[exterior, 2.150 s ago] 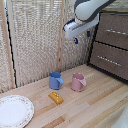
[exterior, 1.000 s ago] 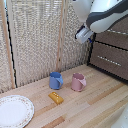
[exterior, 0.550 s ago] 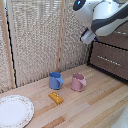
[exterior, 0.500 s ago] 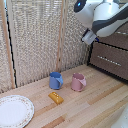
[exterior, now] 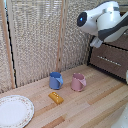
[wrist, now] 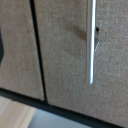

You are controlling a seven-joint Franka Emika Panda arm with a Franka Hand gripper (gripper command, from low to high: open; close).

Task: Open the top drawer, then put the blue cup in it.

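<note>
The blue cup (exterior: 55, 80) stands upright on the wooden table, next to a pink mug (exterior: 78, 82). The dark brown dresser is on the exterior view's right. Its top drawer (exterior: 119, 45) is mostly hidden behind my arm and looks closed. My gripper (exterior: 95, 43) hangs at the dresser's front, high above and well apart from the cup. Its fingers are too blurred to read. In the wrist view a brown drawer front (wrist: 65, 55) with a long silver bar handle (wrist: 91, 42) fills the frame. I cannot tell which drawer this is.
A lower drawer with a silver handle (exterior: 107, 59) shows below the arm. A small yellow block (exterior: 55, 97) lies in front of the cups. A white plate (exterior: 14, 111) sits at the front on the exterior view's left. A woven screen (exterior: 35, 40) backs the table.
My arm has swung toward the exterior view's right, bringing the gripper up to the dresser front. The cups, block and plate have not moved.
</note>
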